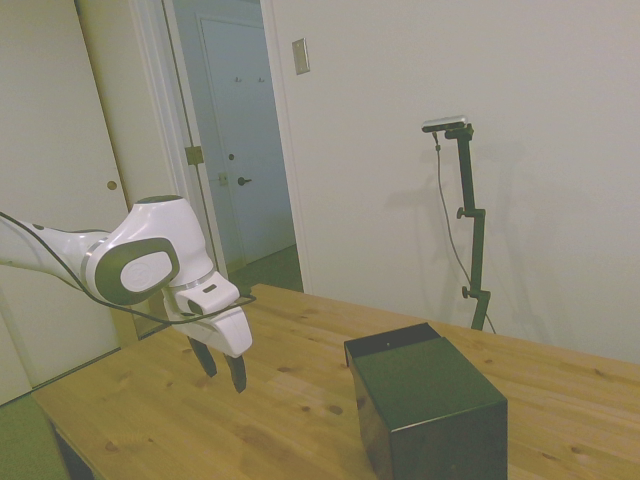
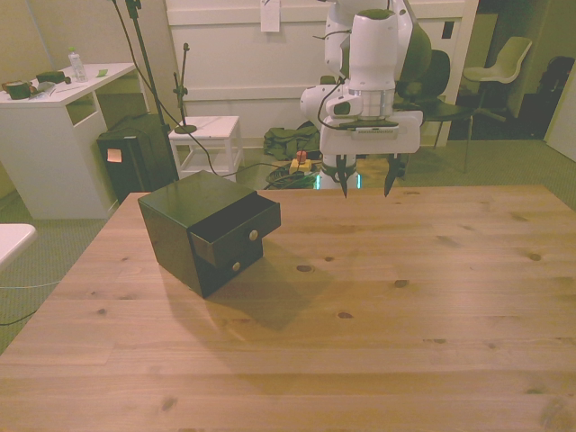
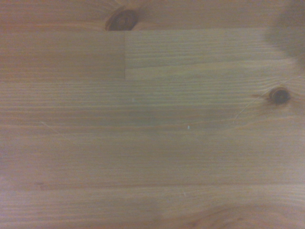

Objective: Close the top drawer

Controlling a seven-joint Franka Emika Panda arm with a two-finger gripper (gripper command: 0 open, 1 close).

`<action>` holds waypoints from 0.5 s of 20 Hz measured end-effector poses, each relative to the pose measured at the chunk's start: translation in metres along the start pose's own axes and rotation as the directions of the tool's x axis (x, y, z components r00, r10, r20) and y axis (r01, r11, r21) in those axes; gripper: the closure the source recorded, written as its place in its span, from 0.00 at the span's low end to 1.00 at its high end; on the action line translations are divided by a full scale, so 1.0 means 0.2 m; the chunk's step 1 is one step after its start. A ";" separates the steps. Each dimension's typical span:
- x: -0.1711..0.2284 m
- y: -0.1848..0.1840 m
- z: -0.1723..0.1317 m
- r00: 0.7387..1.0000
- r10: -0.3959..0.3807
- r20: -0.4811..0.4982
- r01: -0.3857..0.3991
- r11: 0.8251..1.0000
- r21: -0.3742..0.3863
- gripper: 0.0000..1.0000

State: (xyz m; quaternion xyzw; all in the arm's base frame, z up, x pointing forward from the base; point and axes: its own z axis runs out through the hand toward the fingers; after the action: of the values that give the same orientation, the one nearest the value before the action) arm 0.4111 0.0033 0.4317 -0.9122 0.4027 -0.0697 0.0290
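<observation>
Fingers [image 2: 346, 184] of the gripper [image 2: 367, 188] stand spread apart with nothing between them, pointing down at the bare wooden surface [image 2: 432, 270] and hanging just above it near its far edge in the front view. In the side view the two dark fingers [image 1: 236, 374] also hang clear of the wood. The wrist view shows only plain planks with two dark knots, in soft focus. Behind the fingers sits the white gripper body, and the white arm [image 1: 140, 255] rises from it.

Well apart from the gripper, toward the front view's left, stands the small glossy black cabinet [image 2: 175, 225], turned at an angle on the surface. The top drawer [image 2: 236, 229] is pulled partway out, its front face jutting past the cabinet's body and carrying a small round knob [image 2: 254, 235]. Below it the lower drawer [image 2: 232, 263] sits flush, with its own knob [image 2: 236, 266]. In the side view the cabinet [image 1: 425, 405] shows its top and back, and the drawer fronts are hidden.

Beyond the surface the front view shows a white desk [image 2: 54, 135] at the left, a low white stand [image 2: 207, 139], a black box on the floor [image 2: 135, 162] and a pale chair [image 2: 504, 63] at the right. The side view shows a white wall and an open doorway [image 1: 235, 150].
</observation>
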 end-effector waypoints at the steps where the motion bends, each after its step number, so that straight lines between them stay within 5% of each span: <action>1: 0.00 0.00 0.00 1.000 0.000 0.000 0.000 1.000 0.000 0.00; 5: 0.11 -0.04 -0.07 0.997 0.050 -0.051 -0.048 0.998 0.048 0.00; 10: 0.43 -0.17 -0.11 0.972 0.203 -0.118 -0.188 0.974 0.124 0.00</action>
State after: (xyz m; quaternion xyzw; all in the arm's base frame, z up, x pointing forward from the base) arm 0.4900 -0.0364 0.4652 -0.8585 0.4871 -0.1483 0.0605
